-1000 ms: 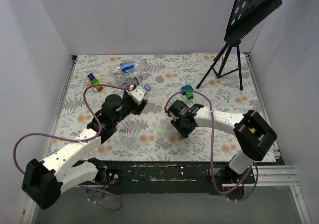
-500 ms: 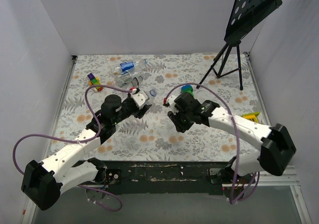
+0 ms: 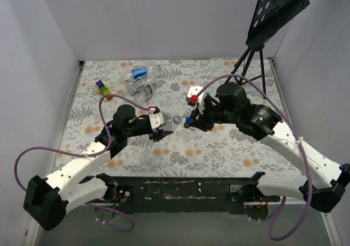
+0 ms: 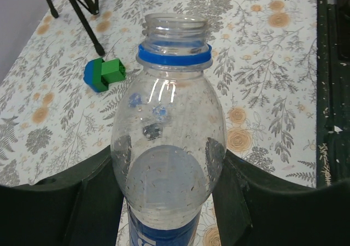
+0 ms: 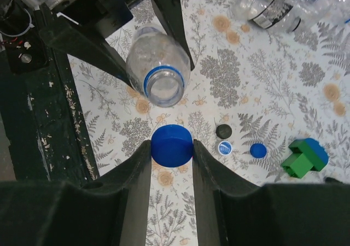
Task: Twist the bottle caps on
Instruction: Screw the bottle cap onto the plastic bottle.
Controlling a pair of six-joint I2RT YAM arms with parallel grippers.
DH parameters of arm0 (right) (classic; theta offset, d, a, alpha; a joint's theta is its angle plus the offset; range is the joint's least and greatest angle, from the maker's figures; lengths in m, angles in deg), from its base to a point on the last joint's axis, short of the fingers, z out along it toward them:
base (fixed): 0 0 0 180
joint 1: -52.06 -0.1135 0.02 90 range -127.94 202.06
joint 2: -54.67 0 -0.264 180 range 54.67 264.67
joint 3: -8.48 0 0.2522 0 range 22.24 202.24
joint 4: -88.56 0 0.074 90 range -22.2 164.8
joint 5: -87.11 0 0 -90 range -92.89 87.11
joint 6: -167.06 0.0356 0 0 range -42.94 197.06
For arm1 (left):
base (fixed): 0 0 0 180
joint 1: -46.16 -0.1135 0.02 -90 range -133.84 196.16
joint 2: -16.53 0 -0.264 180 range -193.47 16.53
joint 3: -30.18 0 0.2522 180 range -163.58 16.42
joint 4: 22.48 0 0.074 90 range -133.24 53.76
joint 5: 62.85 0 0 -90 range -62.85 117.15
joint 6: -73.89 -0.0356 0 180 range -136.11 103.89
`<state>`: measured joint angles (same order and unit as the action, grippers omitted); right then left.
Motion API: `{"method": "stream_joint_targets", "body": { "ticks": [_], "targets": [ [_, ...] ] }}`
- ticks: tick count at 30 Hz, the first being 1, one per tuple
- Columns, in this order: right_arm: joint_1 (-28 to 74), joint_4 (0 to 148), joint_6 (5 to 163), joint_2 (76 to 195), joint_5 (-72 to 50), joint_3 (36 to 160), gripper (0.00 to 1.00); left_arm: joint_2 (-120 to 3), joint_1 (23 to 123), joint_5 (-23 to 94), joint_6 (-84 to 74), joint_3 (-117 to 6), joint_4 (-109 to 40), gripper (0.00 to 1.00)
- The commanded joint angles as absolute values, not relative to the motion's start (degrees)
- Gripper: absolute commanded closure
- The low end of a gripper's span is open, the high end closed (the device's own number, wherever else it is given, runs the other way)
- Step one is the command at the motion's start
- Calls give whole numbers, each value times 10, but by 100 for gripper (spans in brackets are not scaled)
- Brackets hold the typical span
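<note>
Within the last second we had swung the right gripper (image 5: 171, 147) up from low over the middle of the counter (image 3: 219, 153) and turned it to face the left gripper (image 4: 167, 194). The left gripper had meanwhile drawn a little toward the near edge. The two now met above the middle of the counter.

The right gripper's fingers were pinching a blue cap (image 5: 171, 145) by its rim. The left gripper's fingers were clamped on the body of the bottle (image 4: 169, 142), with its open mouth pointed at the right gripper.

We judged that picking up a cap was finished and that seating it was about to start. From the right wrist, the cap sat just beside the mouth but apart from it and off its axis. It would need lining up before any turning.

The bottle was clear plastic with fine specks or droplets on its wall. It had a blue ring under the bare threaded neck and a blue label low on the body.

Three loose caps (image 5: 225, 147), one black, one pale and one blue, lay on the counter under the grippers, beside a green-and-blue toy block (image 5: 303, 157). The other bottles (image 3: 143, 79) lay on their sides near the far edge, left of middle.
</note>
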<state>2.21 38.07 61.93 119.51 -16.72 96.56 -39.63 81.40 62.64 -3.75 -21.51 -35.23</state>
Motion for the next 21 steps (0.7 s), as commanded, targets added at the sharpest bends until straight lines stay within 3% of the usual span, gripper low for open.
{"method": "stream_joint_targets", "body": {
  "ticks": [1, 21],
  "targets": [
    [25, 380, 560, 1193, -213, 1004, 90, -396, 825, 678, -50, -230, -375, 94],
    [25, 386, 511, 1227, -314, 1013, 89, -400, 835, 700, -46, -237, -379, 96]
  ]
}}
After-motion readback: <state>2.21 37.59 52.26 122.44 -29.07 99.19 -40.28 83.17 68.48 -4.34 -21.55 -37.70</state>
